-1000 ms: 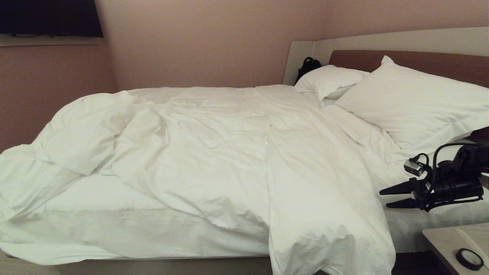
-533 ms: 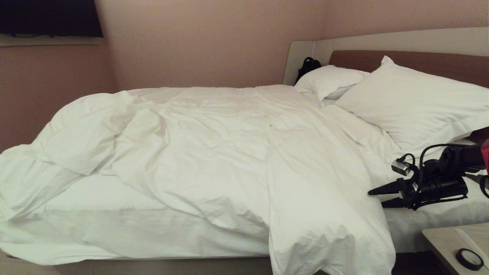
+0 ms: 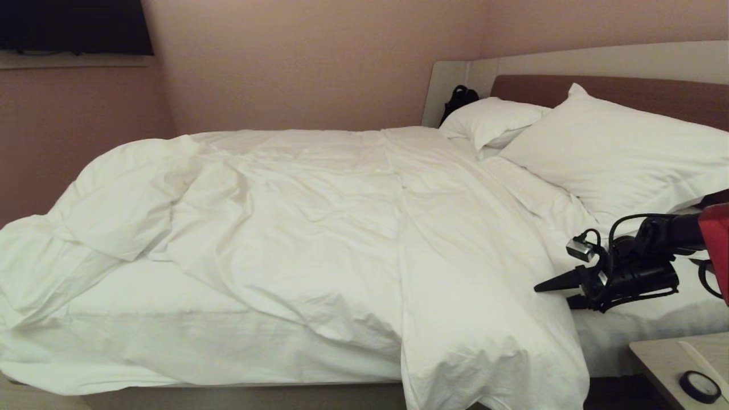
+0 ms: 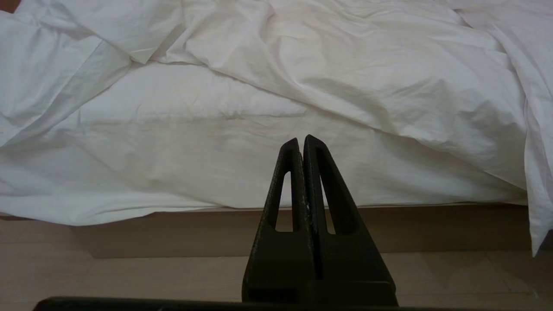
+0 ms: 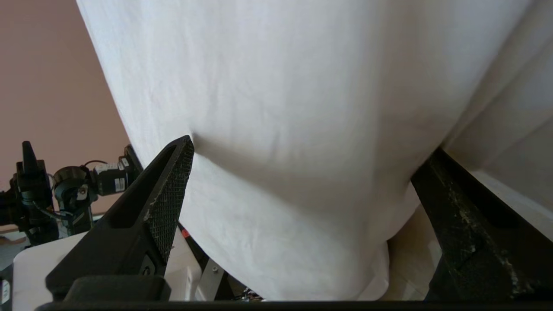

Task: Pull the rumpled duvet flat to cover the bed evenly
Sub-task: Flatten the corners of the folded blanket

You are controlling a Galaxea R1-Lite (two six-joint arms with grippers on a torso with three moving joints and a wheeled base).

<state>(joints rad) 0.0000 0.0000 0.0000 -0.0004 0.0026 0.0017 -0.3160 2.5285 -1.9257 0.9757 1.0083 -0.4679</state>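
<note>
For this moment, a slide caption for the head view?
Right tool, open, reaches the hanging edge of the rumpled duvet on the bed, below the pillows.

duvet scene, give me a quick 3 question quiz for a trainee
1. True or false: the duvet lies flat and even over the bed.
2. Which gripper has its tips at the duvet's edge near the pillows? A left gripper B right gripper
3. Fill in: the right gripper's jaws stand ____, with duvet fabric between them.

Key: 1 false, it is bunched and leaves bare sheet along the near side; 2 B; 3 open
</note>
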